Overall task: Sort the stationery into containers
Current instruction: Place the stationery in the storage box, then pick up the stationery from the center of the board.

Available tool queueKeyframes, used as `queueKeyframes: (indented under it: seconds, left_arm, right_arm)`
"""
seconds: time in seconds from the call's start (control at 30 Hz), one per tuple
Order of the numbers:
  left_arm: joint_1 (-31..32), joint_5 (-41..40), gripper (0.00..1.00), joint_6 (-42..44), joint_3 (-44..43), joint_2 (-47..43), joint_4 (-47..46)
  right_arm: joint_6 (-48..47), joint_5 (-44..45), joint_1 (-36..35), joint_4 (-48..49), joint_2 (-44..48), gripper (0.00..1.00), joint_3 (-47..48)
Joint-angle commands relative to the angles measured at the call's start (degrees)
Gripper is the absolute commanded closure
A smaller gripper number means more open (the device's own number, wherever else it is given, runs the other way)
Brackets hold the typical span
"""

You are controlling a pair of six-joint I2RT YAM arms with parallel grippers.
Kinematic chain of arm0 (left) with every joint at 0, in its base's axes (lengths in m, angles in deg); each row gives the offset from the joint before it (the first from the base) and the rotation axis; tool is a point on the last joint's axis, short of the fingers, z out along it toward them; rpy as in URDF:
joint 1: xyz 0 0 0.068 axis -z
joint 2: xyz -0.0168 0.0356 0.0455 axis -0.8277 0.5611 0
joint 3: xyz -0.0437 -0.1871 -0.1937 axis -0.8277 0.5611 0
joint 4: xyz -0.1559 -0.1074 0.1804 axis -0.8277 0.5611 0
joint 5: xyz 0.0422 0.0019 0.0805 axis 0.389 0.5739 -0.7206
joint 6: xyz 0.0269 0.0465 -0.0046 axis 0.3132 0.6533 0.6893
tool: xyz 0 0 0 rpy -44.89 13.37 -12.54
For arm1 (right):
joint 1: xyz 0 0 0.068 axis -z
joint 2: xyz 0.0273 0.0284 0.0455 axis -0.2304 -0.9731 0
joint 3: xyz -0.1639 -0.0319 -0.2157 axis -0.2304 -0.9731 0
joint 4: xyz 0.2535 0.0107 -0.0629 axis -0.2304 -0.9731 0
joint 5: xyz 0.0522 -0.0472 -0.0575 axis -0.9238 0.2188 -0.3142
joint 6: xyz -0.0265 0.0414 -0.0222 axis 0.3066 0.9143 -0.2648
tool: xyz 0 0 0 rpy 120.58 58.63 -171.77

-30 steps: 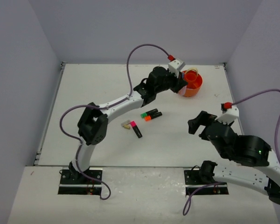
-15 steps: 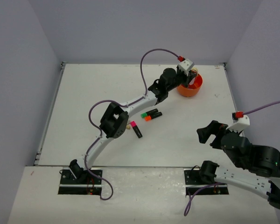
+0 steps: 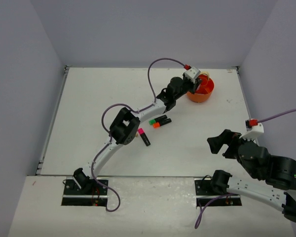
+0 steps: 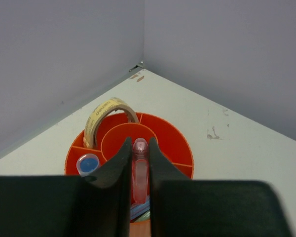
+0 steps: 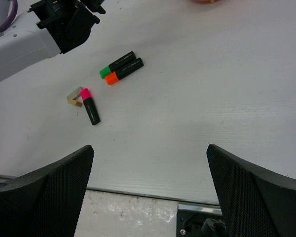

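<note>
The round orange tub (image 3: 206,93) stands at the table's far right. My left gripper (image 3: 196,85) hangs over it, shut on a small clear glue bottle (image 4: 139,173) that points down into the tub (image 4: 180,145). A tan band (image 4: 107,112) stands upright in one compartment and a blue-capped item (image 4: 88,164) in another. On the table lie the green highlighter (image 3: 157,119), orange highlighter (image 3: 162,123) and pink highlighter (image 3: 143,137). My right gripper (image 3: 222,143) is open and holds nothing, near the front right, far from them.
In the right wrist view a small tan block (image 5: 75,97) lies against the pink highlighter (image 5: 90,106). The left arm's elbow (image 3: 123,126) hangs just left of the highlighters. Grey walls enclose the table; its front edge (image 5: 138,190) lies under my right gripper (image 5: 150,190).
The left arm stretched farther right, carrying its gripper from the tub's left edge to over the tub. The right arm drew back toward the near right.
</note>
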Motion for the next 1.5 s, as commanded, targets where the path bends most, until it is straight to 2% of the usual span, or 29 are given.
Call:
queueKeyframes:
  seconds: [0.0,0.07,0.13,0.17,0.27,0.3,0.33,0.37,0.43,0.47,0.53,0.63,0.7,0.83,0.9,0.97,1.03,1.07,1.2,1.27,1.4,1.47]
  left_arm:
    - [-0.5,-0.8,0.73,0.5,-1.0,0.6,-5.0]
    - [-0.4,0.1,0.58,0.1,1.1,-0.9,-5.7]
    - [-0.4,0.9,0.49,-0.4,4.3,-3.4,-6.1]
    - [-0.4,1.4,0.41,-0.7,5.9,-4.9,-6.1]
    - [0.2,1.4,0.32,-2.8,11.7,-13.5,-5.3]
    - [0.6,0.5,0.20,-3.3,16.3,-18.9,-5.8]
    - [1.1,-1.1,0.02,-3.9,23.0,-23.9,-6.9]
    - [1.9,-4.4,0.00,-4.2,26.6,-27.8,-7.5]
    - [3.2,-11.7,0.00,-4.9,32.9,-40.3,-4.8]
    - [3.3,-12.4,0.00,-5.1,34.5,-41.4,-2.5]
    - [3.6,-18.7,0.00,-8.2,37.6,-51.4,6.0]
    - [3.7,-26.1,0.00,-13.0,52.1,-69.7,12.4]
    - [3.6,-31.1,0.00,-16.5,60.2,-78.6,16.3]
    - [3.6,-43.2,0.00,-27.6,73.3,-96.7,35.7]
    - [3.5,-50.9,0.00,-34.7,76.7,-103.8,46.1]
    - [3.5,-53.9,0.00,-42.5,77.1,-108.5,56.7]
    - [3.4,-54.6,0.00,-45.1,76.0,-111.9,66.7]
    - [3.4,-53.7,0.00,-44.0,75.6,-112.7,68.6]
    - [3.4,-47.6,0.00,-35.3,74.3,-115.0,73.2]
    - [3.4,-46.5,0.00,-34.0,73.3,-115.8,76.1]
    - [3.4,-49.0,0.00,-31.2,76.1,-120.6,76.6]
    - [3.4,-49.4,0.00,-32.5,81.1,-124.9,74.2]
  right_arm:
    - [-1.1,-0.7,0.0,1.7,-0.1,0.01,-0.2]
    - [-1.4,-0.4,0.0,2.0,-0.5,0.01,-0.2]
    - [-1.9,-0.1,0.0,2.4,-1.1,0.01,-0.2]
    - [-2.2,-0.1,0.0,2.8,-1.5,0.01,-0.3]
    - [-3.5,0.1,0.0,5.0,-2.3,0.01,-1.2]
    - [-4.0,0.2,0.0,6.1,-2.5,0.01,-1.8]
    - [-4.7,0.4,0.0,7.1,-2.7,0.01,-2.4]
    - [-4.8,0.5,0.0,8.6,-3.1,0.01,-2.8]
    - [-5.5,0.4,0.0,11.2,-4.1,0.01,-4.6]
    - [-6.0,0.4,0.0,11.4,-4.3,0.01,-4.7]
    - [-6.1,0.6,0.0,13.4,-6.5,0.01,-5.6]
    - [-6.3,0.6,0.0,16.3,-11.1,0.01,-5.9]
    - [-8.3,-0.9,0.1,19.8,-13.6,0.01,-6.5]
    - [-20.6,-13.0,0.6,30.0,-22.6,0.01,-5.9]
    - [-24.3,-18.6,0.8,33.6,-31.0,0.02,-4.6]
    - [-27.3,-25.0,1.9,37.5,-35.8,0.06,-3.5]
    - [-28.5,-29.4,3.4,41.1,-42.0,0.15,-1.3]
    - [-28.9,-31.4,3.8,42.7,-46.7,0.19,-0.4]
    - [-36.4,-36.8,3.9,47.3,-60.6,0.50,6.4]
    - [-40.3,-37.6,4.2,47.8,-68.2,0.59,10.9]
    - [-46.6,-42.1,5.6,47.6,-79.2,0.59,19.1]
    - [-48.3,-42.1,6.1,46.4,-83.3,0.59,23.3]
